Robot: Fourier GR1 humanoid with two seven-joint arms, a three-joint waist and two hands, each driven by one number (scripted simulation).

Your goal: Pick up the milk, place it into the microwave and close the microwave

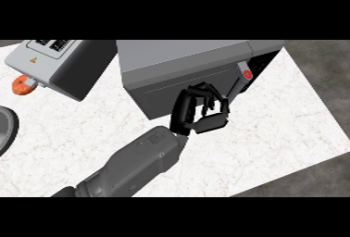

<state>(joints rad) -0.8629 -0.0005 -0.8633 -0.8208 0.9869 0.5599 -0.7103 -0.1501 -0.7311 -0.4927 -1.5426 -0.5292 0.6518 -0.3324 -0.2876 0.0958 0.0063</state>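
Observation:
The grey microwave (184,60) stands at the top middle, its dark front facing the lower right. A grey door handle with a red spot on its end runs down its right side. The door (179,88) looks closed, or very nearly so. My left hand (195,113) is up against the lower part of that front, with its fingers curled and nothing visible inside them. Its forearm comes in from the lower left. No milk shows anywhere. My right hand does not show either.
A second light grey appliance (51,58) with vents and a warning label sits at the top left, with an orange object (24,85) beside it. A dark round rim (5,127) pokes in at the left edge. The counter's edge (294,173) runs along the lower right.

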